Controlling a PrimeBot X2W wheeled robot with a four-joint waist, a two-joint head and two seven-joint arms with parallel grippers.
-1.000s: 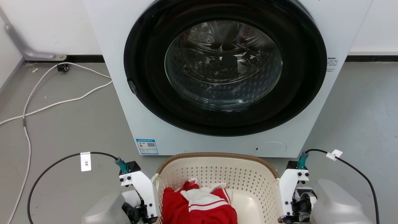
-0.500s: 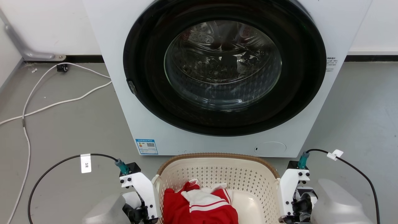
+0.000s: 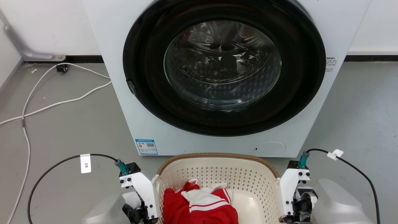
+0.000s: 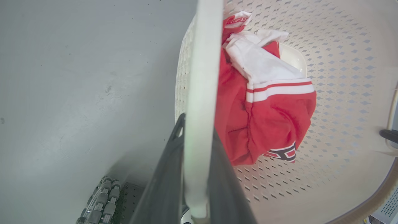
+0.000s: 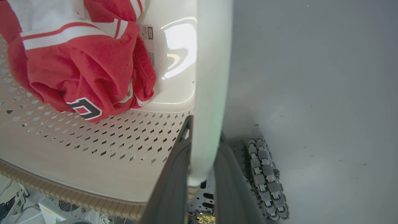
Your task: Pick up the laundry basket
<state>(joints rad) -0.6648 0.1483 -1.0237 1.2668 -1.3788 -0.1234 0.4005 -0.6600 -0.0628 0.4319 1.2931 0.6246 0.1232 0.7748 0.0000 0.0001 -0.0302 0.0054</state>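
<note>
The laundry basket point(image 3: 217, 174) is just before the white washing machine point(image 3: 186, 144), with a red-and-white garment point(image 3: 199, 205) inside. The left claw point(image 3: 146, 199) and right claw point(image 3: 287, 196) flank its side walls, fingers hidden. A white cable point(image 3: 65, 101) crosses the floor point(image 3: 77, 130) at left.

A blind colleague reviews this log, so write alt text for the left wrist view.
The left end effector clamps a white side handle of the cream laundry basket between its two dark fingers. A crumpled red and white garment lies inside the basket; grey floor shows to the left.
</note>
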